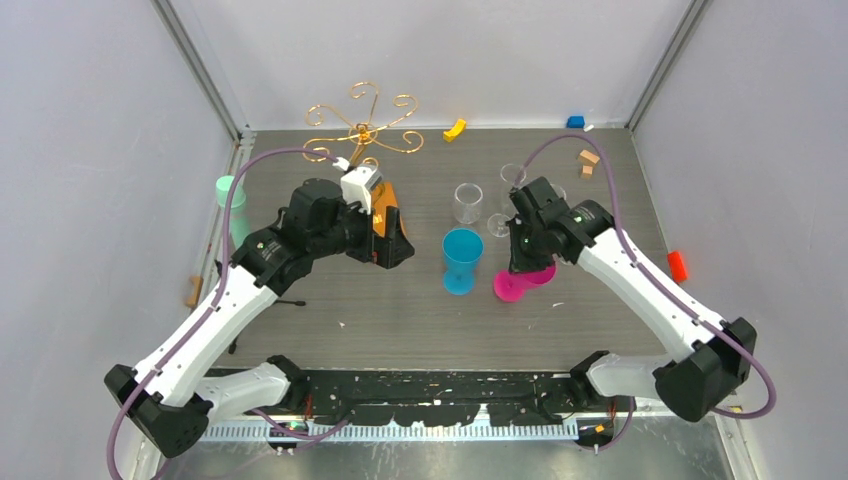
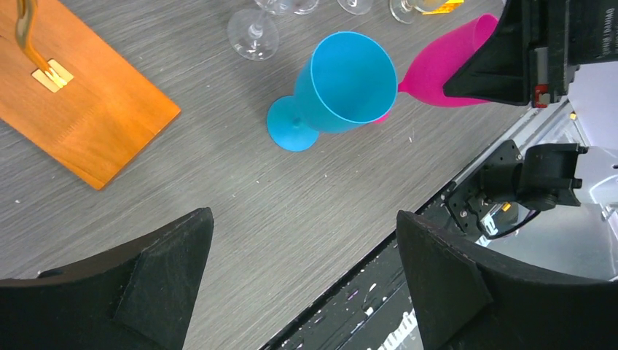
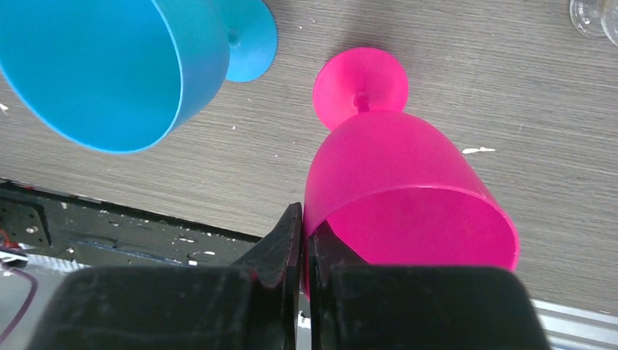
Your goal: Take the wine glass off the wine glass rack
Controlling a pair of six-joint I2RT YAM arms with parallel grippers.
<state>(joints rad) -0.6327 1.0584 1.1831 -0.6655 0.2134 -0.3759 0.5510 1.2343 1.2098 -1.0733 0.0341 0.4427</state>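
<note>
The wine glass rack (image 1: 362, 125), gold wire with curly arms, stands at the back left; no glass hangs on the arms in view. Its orange base (image 2: 80, 117) lies just beyond my left gripper (image 2: 302, 219), which is open and empty over the table. My right gripper (image 3: 304, 219) is shut on the rim of a pink wine glass (image 3: 397, 182), one finger inside the bowl and one outside. The glass leans, its foot (image 3: 359, 87) low by the table. In the top view the pink wine glass (image 1: 520, 283) sits under the right gripper (image 1: 525, 265). The left gripper (image 1: 388, 240) covers most of the rack base.
A blue wine glass (image 1: 462, 260) stands upright just left of the pink one. At least three clear glasses (image 1: 467, 203) (image 1: 510, 190) stand behind. A green cup (image 1: 230, 190) is at the left edge. Small blocks, yellow (image 1: 455, 129), blue (image 1: 575, 122) and red (image 1: 678, 265), lie near the edges.
</note>
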